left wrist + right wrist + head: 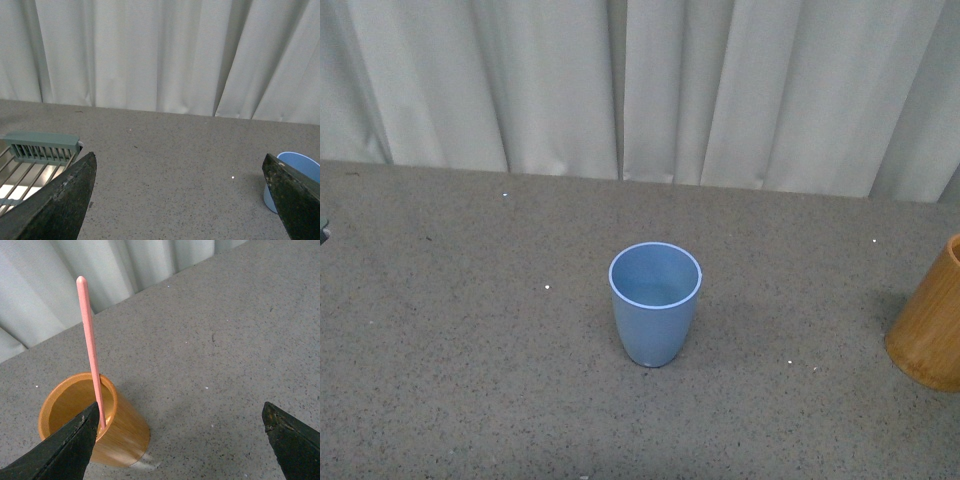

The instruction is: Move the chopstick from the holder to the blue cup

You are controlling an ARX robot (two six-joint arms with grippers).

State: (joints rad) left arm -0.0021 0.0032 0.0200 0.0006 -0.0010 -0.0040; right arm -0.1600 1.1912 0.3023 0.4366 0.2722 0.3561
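Note:
The light blue cup (pixel 655 303) stands upright and empty at the middle of the grey table. The orange-brown holder (pixel 932 325) is cut off by the front view's right edge. In the right wrist view the holder (pixel 107 432) stands upright with one pinkish-red chopstick (pixel 90 342) leaning on its rim. My right gripper (pixel 180 437) is open, one finger overlapping the holder's side, nothing between the jaws. My left gripper (pixel 180 195) is open over bare table, the blue cup (pixel 300 172) partly behind one finger. Neither arm shows in the front view.
White curtains (pixel 640 90) hang along the table's far edge. A green-framed wire rack (pixel 35 160) lies beside my left gripper in the left wrist view. Speckled grey tabletop (pixel 470 330) stretches around the cup.

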